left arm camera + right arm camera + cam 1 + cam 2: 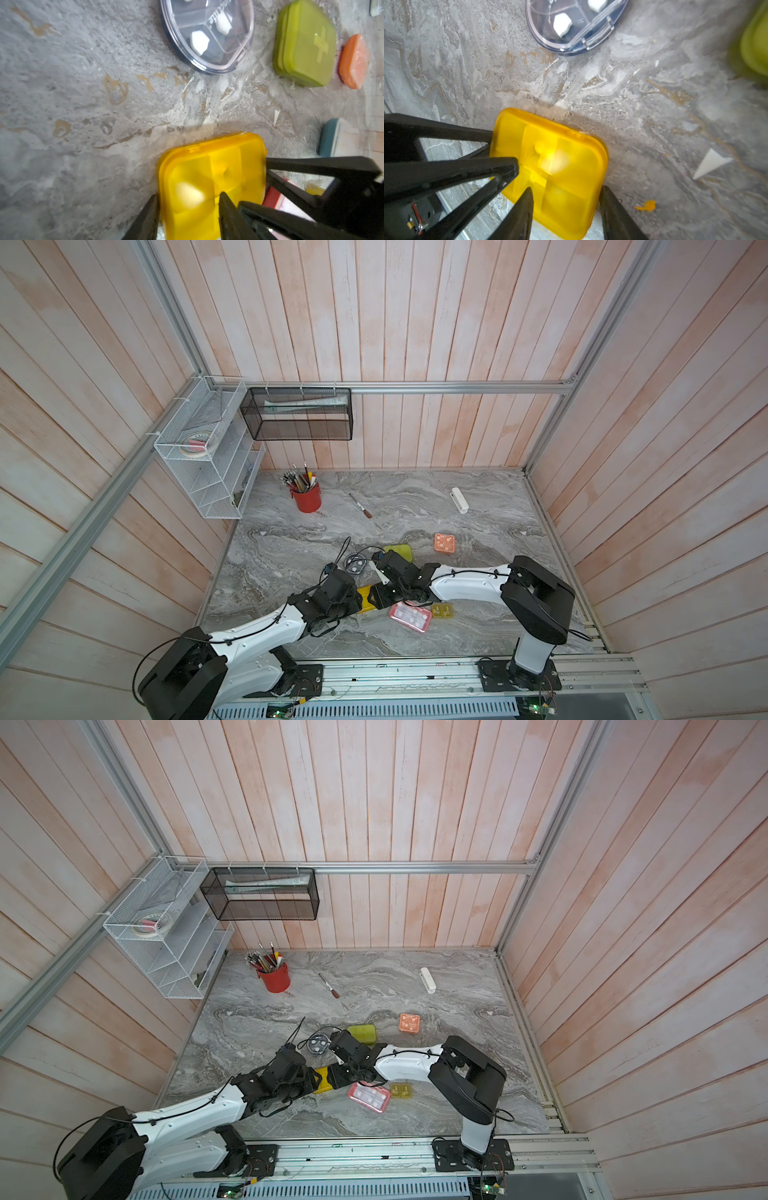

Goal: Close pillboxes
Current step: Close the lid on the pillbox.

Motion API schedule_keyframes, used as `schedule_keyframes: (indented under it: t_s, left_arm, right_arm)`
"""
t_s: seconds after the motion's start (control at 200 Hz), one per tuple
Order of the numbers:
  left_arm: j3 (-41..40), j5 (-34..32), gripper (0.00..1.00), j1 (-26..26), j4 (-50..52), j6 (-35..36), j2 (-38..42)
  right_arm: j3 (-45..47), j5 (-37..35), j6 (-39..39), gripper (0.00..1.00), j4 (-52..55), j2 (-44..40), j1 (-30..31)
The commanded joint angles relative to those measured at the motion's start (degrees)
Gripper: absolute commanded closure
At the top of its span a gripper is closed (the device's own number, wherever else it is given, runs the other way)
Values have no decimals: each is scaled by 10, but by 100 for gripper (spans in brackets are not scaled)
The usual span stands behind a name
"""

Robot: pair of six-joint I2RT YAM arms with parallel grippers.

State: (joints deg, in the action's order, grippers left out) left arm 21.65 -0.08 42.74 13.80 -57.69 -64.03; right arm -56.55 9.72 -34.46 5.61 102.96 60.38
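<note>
Squarely between the two arms, the yellow pillbox [365, 599] lies flat on the marbled surface [291, 539], the left gripper [189, 195] and right gripper [566, 188] each with jaws parted astride one end; whether either pinches it cannot be told. Light, stiff and slick, it would likely skid unless steadied by its side walls while the lid is pressed.

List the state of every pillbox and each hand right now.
yellow pillbox: lid down
lime-green pillbox: closed
round dark pillbox: clear lid down
orange pillbox: lid down
pink pillbox: cannot tell
amber pillbox: cannot tell
blue-grey pillbox: cannot tell
left hand: open, straddling the yellow pillbox's edge
right hand: open, straddling its opposite edge
</note>
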Motion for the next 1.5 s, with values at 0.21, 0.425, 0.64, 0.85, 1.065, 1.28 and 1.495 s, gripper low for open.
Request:
schedule_keyframes:
  t_s: [0.21,0.425,0.64,0.85,1.065,1.28,1.495]
  left_arm:
    - [-40,24,52,8,115,-1,-13]
    - [-39,22,52,8,115,1,-14]
    - [-39,24,52,8,112,1,-18]
    - [-38,28,52,8,102,5,-33]
    - [-41,29,53,8,95,7,-44]
    - [-31,26,53,8,106,8,-42]
    - [-12,12,48,1,143,8,13]
  right_arm:
    - [42,52,-4,39,10,12,13]
    - [41,46,8,42,28,14,12]
    - [39,46,18,49,35,29,12]
    - [34,27,28,48,60,45,13]
    - [18,-34,46,47,118,60,24]
    - [5,-39,49,44,124,68,34]
    - [29,6,35,42,68,7,14]
